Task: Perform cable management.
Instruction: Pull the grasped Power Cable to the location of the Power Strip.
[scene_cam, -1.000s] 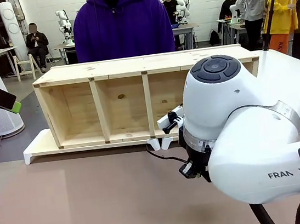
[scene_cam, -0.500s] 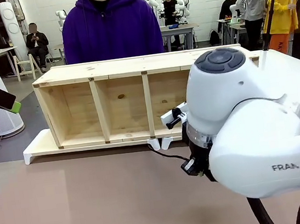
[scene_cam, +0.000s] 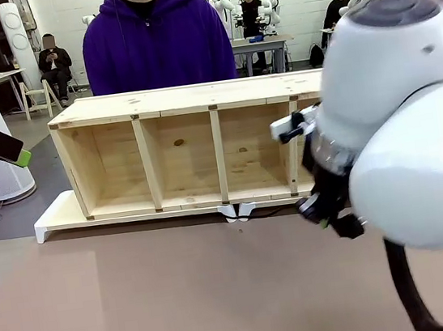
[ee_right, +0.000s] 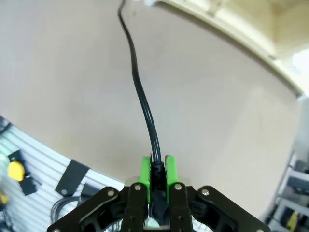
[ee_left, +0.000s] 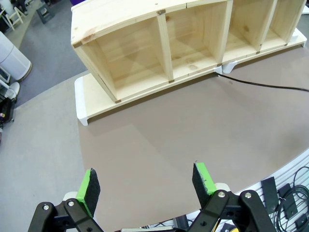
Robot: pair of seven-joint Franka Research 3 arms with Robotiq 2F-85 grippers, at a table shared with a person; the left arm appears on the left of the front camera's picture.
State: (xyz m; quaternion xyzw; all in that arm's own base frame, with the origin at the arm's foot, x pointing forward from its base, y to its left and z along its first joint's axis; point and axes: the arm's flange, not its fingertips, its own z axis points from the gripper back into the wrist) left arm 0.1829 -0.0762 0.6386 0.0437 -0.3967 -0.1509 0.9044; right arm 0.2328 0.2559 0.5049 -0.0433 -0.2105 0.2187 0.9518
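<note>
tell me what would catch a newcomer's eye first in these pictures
The huge white right arm looms at the right of the front view, partly hiding the long wooden shelf, behind which a person in a purple hoodie stands. In the right wrist view the right gripper is shut on the thin black cable, which runs off toward the shelf. The left gripper hangs open, looking down at the shelf's left end.
</note>
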